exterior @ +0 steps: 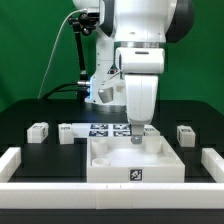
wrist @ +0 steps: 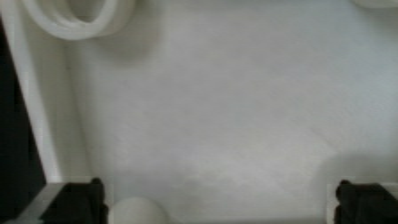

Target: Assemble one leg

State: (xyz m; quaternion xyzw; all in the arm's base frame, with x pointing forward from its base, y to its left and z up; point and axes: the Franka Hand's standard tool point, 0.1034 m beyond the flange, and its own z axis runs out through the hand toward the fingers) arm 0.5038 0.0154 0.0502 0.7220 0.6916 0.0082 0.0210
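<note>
I see the small white plastic block-like leg [exterior: 185,133], black-and-white tag on it, lying on the black table [exterior: 40,150] at right-middle of the exterior frame. It is untouched and well apart from the gripper. A second leg [exterior: 67,132] and a third leg [exterior: 38,130], same kind, sit at left-middle, near each other. The thin flat white marker board [exterior: 108,129] lies at centre, just behind the large white square panel [exterior: 110,160]. The panel fills the lower centre and has a tag on its front edge. My white arm's two-finger gripper [exterior: 138,134] points straight down over the panel's rear part, right of centre. In the wrist view the gripper [wrist: 222,200] is spread wide. Its black fingertips [wrist: 80,200] stand far apart with only white panel surface [wrist: 214,110] between them, nothing pinched. One round hole [wrist: 80,15] in the panel shows. The tips do not touch the panel. A white raised border [exterior: 14,160] edges the table at lower left and lower right.
</note>
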